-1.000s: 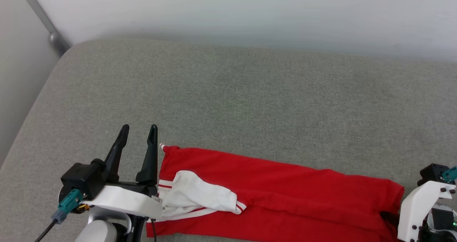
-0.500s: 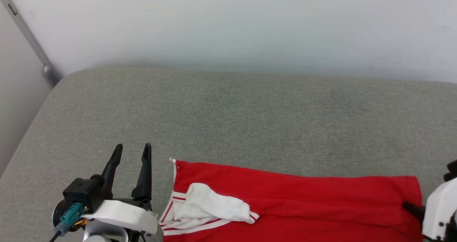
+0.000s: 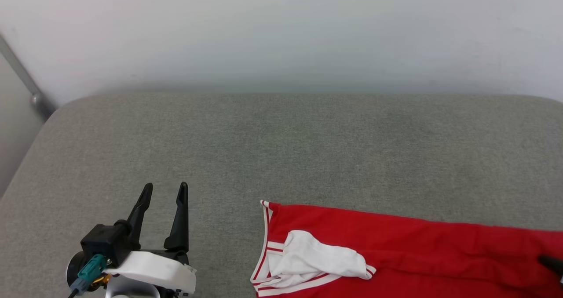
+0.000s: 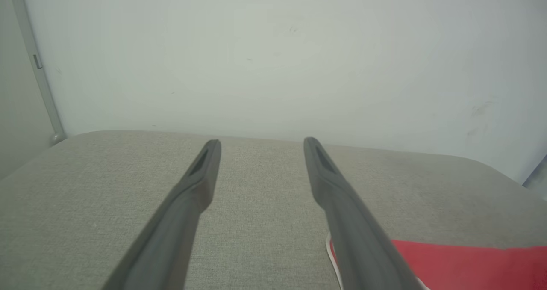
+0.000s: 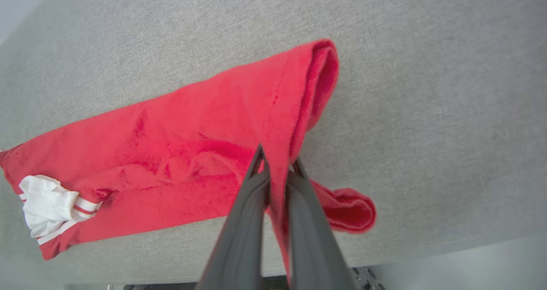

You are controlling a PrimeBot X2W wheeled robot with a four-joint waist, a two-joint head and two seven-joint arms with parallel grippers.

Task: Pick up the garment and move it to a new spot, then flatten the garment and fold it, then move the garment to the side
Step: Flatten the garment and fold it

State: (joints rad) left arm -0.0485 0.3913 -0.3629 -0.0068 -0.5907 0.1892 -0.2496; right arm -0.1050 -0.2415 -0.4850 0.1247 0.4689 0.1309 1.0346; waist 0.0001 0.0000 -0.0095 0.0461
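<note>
The garment (image 3: 396,245) lies folded into a long red band on the grey cushion, at the bottom right of the head view. Its white sleeve (image 3: 316,260) with striped trim rests on top near the left end. The lettering is hidden. My left gripper (image 3: 165,188) stands open over bare cushion, well to the left of the garment's left edge. In the left wrist view the left gripper (image 4: 262,144) holds nothing and the garment (image 4: 470,264) shows at the lower right. My right gripper (image 5: 277,159) is shut on a raised fold of the garment (image 5: 183,149) near its right end.
The grey cushion (image 3: 281,157) stretches wide behind the garment up to a pale wall (image 3: 281,34). A metal pole (image 3: 26,87) runs down the wall at the far left. The cushion's near edge (image 5: 384,255) lies just below the garment's right end.
The garment has slid to the right, away from the left gripper, pulled by the right gripper. The head camera has also shifted. The left gripper has stayed open.
</note>
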